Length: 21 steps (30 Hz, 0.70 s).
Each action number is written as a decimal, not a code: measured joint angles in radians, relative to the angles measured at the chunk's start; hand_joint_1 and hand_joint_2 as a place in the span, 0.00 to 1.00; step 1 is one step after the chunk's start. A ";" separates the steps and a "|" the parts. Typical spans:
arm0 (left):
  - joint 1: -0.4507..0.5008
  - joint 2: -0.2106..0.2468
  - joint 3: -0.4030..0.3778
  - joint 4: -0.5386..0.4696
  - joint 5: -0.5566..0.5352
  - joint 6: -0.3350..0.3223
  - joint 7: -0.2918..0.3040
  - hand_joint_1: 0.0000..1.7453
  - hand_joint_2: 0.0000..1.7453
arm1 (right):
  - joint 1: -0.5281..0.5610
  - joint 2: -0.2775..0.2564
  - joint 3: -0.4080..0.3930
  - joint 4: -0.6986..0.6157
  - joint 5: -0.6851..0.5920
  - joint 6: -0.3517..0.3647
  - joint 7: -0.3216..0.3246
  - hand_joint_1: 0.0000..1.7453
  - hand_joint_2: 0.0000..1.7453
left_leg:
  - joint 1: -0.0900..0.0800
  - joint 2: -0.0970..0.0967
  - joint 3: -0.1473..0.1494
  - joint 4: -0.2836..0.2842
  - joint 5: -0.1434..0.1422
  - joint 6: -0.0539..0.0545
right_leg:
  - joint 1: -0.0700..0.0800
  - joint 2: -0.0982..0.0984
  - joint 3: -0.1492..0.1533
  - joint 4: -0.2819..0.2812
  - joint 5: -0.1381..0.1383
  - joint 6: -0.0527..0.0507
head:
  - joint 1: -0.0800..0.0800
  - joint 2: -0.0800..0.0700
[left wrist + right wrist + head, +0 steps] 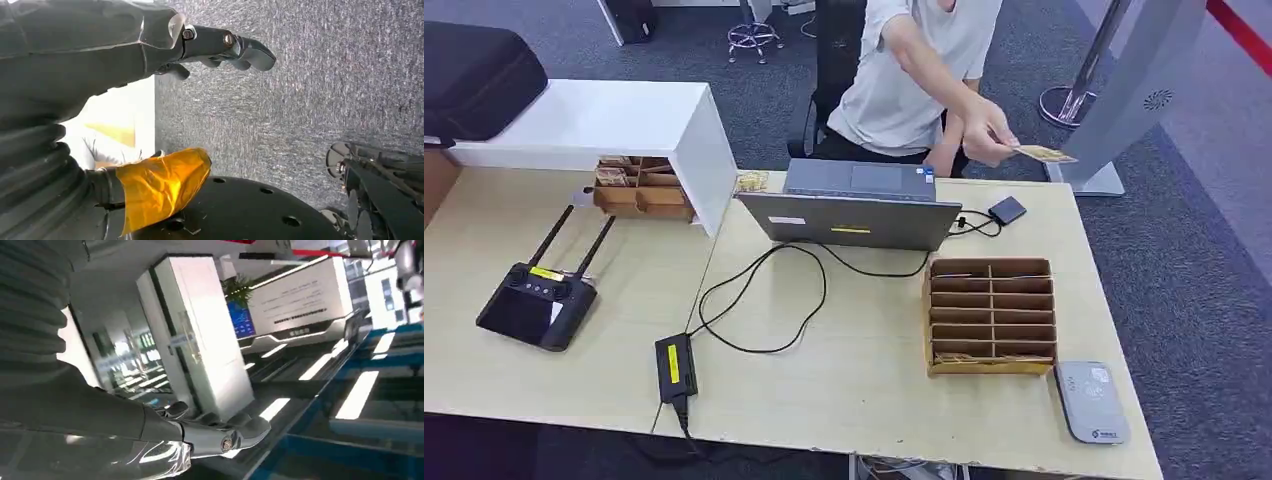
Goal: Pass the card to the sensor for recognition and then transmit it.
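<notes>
A person seated behind the table holds a tan card [1044,153] out over the table's far right corner. A grey card sensor [1092,400] lies flat at the near right corner, beside a wooden slotted box [991,315]. In the left wrist view my left hand [125,55] hangs over grey carpet, its dark fingers [235,47] stretched out and its tape-wrapped thumb [160,185] apart, holding nothing. In the right wrist view my right hand [150,430] has its fingers [225,435] extended, and it holds nothing.
An open laptop [854,205] sits mid-table, with a small black device [1007,210] wired to it and a power brick [675,368] on a looping cable. A black remote with antennas [537,300] lies at left. A white shelf [614,120] covers another wooden box [636,188].
</notes>
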 joint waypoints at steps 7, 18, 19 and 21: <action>-0.001 0.002 0.000 0.000 -0.004 -0.007 0.003 0.00 1.00 | -0.222 0.072 0.348 0.086 0.157 0.005 0.018 0.00 1.00 | 0.001 -0.003 -0.002 0.000 0.001 0.000 | 0.001 -0.003 0.000 0.001 0.000 0.000 | 0.000 0.000; -0.002 0.006 0.000 0.000 -0.006 -0.016 0.011 0.00 1.00 | -0.357 0.263 0.642 0.209 0.215 -0.031 0.055 0.00 1.00 | 0.001 -0.007 -0.003 0.000 0.002 0.000 | 0.001 -0.007 0.000 0.001 0.000 0.000 | 0.000 0.000; -0.002 0.006 0.000 0.000 -0.006 -0.016 0.012 0.00 1.00 | -0.360 0.276 0.653 0.217 0.216 -0.037 0.057 0.00 1.00 | 0.001 -0.007 -0.003 0.000 0.002 0.000 | 0.001 -0.007 0.000 0.000 0.000 0.000 | 0.000 0.000; -0.002 0.006 0.000 0.000 -0.011 -0.015 0.011 0.00 1.00 | -0.360 0.297 0.670 0.230 0.217 -0.045 0.062 0.00 1.00 | 0.001 -0.008 -0.003 0.000 0.002 0.000 | 0.001 -0.008 0.000 0.000 0.000 0.000 | 0.000 0.000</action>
